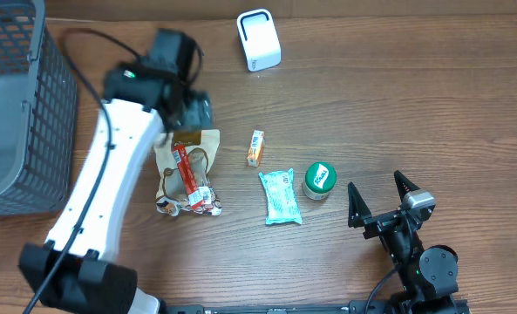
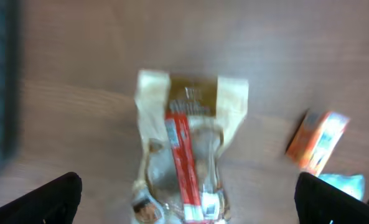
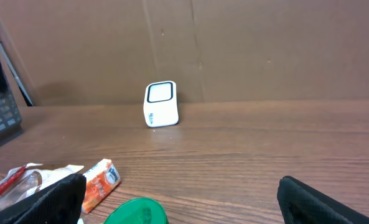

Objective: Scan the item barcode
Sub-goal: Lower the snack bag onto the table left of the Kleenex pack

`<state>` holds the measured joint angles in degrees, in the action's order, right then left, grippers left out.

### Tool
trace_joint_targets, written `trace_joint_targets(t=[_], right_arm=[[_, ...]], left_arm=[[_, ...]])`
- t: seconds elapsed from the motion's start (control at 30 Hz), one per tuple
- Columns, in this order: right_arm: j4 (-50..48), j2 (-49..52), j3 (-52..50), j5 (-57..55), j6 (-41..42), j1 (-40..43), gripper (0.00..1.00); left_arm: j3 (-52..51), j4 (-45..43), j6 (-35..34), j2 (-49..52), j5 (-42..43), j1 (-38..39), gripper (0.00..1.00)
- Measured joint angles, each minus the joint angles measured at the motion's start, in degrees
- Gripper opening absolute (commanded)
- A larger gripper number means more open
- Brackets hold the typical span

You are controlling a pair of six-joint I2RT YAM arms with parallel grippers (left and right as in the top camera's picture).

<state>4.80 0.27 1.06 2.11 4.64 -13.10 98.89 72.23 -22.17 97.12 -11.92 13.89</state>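
A tan and clear snack bag (image 1: 188, 170) with a red stick packet on it lies flat on the wooden table. My left gripper (image 1: 191, 112) hovers over its far end, open and holding nothing. In the left wrist view the bag (image 2: 184, 143) lies between the spread fingers of my left gripper (image 2: 187, 190), blurred. The white barcode scanner (image 1: 258, 39) stands at the back of the table, also seen in the right wrist view (image 3: 161, 104). My right gripper (image 1: 378, 199) rests open and empty at the front right, with the right gripper (image 3: 181, 196) facing the scanner.
A small orange box (image 1: 255, 148), a teal packet (image 1: 280, 197) and a green-lidded tub (image 1: 319, 180) lie mid-table. A grey wire basket (image 1: 14, 113) stands at the far left. A brown cardboard wall (image 3: 234, 43) backs the table.
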Motion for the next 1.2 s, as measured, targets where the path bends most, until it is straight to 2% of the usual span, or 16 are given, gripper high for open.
trace_joint_targets(t=[0.17, 0.27, 0.47, 1.2], right_arm=[[0.0, 0.0, 0.0, 0.0, 0.0, 0.0, 1.00], [0.0, 0.0, 0.0, 0.0, 0.0, 0.0, 1.00], [0.0, 0.0, 0.0, 0.0, 0.0, 0.0, 1.00], [0.0, 0.0, 0.0, 0.0, 0.0, 0.0, 1.00]], left_arm=[[11.0, 1.0, 0.8, -0.3, -3.2, -3.8, 1.00], [13.8, 1.0, 1.2, -0.9, -4.4, -6.6, 1.00], [14.1, 1.5, 1.3, -1.2, -5.5, -10.1, 1.00], [14.1, 1.5, 1.4, -1.2, -5.5, -10.1, 1.00]])
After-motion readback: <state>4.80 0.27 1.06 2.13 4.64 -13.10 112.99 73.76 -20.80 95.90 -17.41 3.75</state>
